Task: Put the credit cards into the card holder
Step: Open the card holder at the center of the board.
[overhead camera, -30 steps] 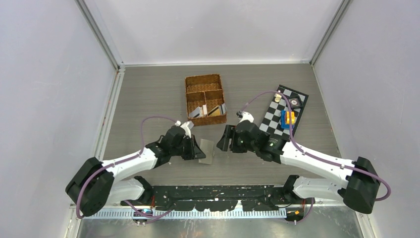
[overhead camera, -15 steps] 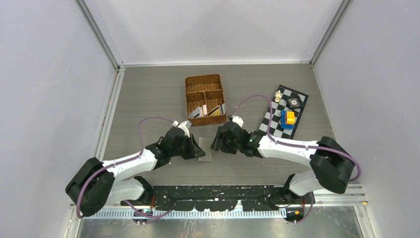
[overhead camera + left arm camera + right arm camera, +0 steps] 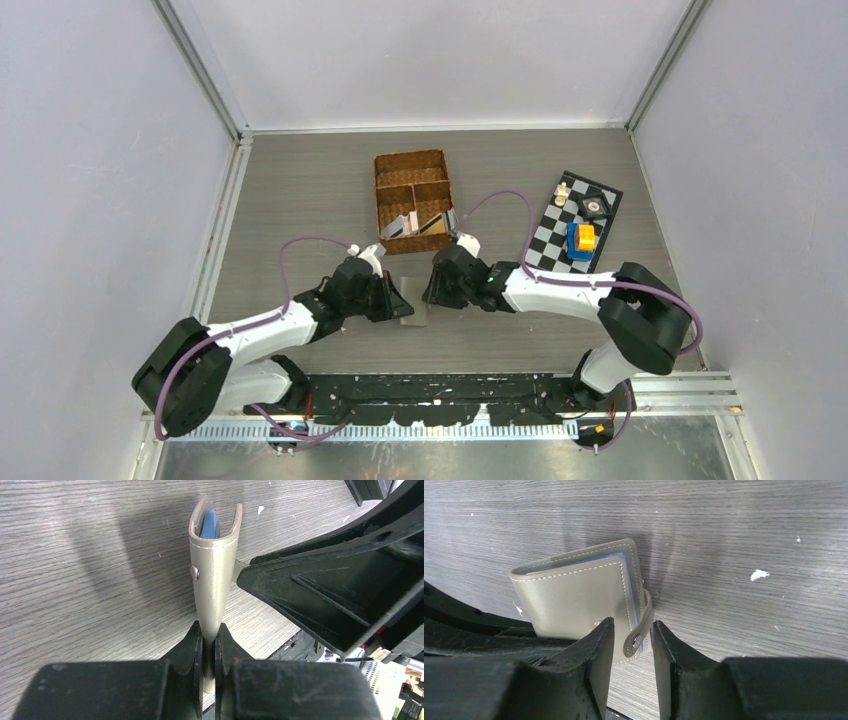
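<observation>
L gripper (image 3: 209,634) pinched grey-olive leather-look folding card holder (image 3: 214,575) by its edge; R gripper (image 3: 633,630), part-open, straddled its snap tab (image 3: 645,622).

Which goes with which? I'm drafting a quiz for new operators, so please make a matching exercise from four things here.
Things: 1 card holder; 2 left gripper; 3 wicker basket; 4 checkered mat.
Descriptions: A right side of the table; B shut, pinching a thin edge; C olive-grey, blue sleeves inside; D brown, cards in its near compartments.
Pairs: 1-C, 2-B, 3-D, 4-A.
</observation>
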Action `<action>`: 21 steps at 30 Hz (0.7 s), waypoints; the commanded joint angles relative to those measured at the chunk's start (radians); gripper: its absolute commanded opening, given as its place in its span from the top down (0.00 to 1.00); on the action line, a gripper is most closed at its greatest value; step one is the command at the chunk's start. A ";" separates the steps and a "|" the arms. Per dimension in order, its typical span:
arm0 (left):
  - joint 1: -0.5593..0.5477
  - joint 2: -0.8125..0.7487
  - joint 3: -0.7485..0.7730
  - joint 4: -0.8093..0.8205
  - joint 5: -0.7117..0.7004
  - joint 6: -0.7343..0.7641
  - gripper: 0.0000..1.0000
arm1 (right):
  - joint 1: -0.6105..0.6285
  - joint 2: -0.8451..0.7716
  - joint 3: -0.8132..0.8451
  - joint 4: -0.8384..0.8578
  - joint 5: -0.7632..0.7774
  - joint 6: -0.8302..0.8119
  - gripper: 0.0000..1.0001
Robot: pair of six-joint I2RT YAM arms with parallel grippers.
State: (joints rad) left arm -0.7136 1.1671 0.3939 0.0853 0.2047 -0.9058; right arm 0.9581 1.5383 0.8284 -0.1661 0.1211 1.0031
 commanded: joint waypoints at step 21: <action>-0.004 -0.122 0.081 -0.263 -0.102 0.157 0.25 | 0.011 -0.192 -0.007 -0.087 0.057 -0.062 0.99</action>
State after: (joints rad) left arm -0.7136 1.1110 0.4183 -0.0895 0.1387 -0.8089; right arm 0.9630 1.4151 0.8242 -0.2348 0.1493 0.9607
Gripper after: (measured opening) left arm 0.717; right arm 0.042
